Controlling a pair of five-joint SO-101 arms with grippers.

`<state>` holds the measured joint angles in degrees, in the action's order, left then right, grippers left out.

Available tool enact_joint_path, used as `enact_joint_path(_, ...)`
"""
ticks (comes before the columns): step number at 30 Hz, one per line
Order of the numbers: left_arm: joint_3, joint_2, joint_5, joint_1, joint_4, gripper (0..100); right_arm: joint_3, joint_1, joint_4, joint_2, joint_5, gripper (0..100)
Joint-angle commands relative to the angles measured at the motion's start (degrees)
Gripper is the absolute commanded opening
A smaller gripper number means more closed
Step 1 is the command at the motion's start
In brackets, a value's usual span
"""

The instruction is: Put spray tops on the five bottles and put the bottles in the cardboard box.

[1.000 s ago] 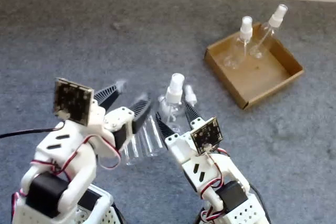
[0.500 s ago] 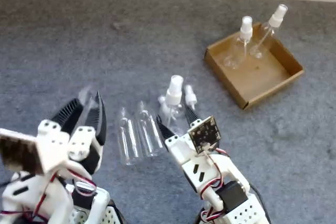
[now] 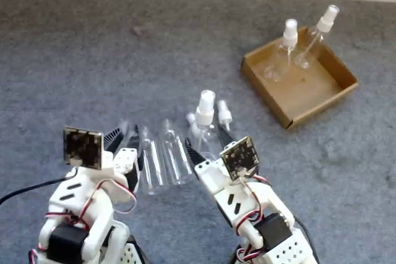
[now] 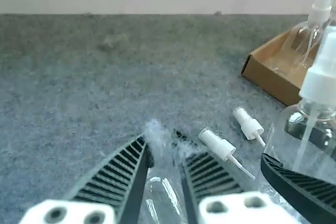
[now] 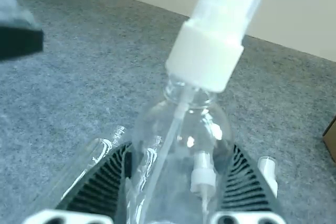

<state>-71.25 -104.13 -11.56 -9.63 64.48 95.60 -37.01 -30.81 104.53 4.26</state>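
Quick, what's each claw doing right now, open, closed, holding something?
Left claw: at a capless lying bottle; open or closed cannot be told.
Right claw: closed on the spray-topped bottle.

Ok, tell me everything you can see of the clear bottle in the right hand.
The clear plastic bottle is upright and round-shouldered, fitted with a white spray top whose thin dip tube runs down inside. The right hand is closed on it, black ribbed fingers pressing opposite sides of its body. It sits over the grey table surface, beside two capless bottles lying flat.
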Motion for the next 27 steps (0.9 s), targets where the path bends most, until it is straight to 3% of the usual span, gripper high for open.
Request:
enact_joint_path(1,-5.41,-0.31,-0.53,0.22,-8.79,0,9.54,-0.31,-0.13,0.57,0.62,8.8)
enact_joint_path(11,-23.96,-0.31,-0.44,0.66,-28.22,0,9.54,-0.22,-0.13,0.57,0.62,8.8)
enact_joint_path(27,-25.71,0.04,-0.26,0.22,-30.15,0,9.54,-0.31,-5.32,0.66,0.62,8.8)
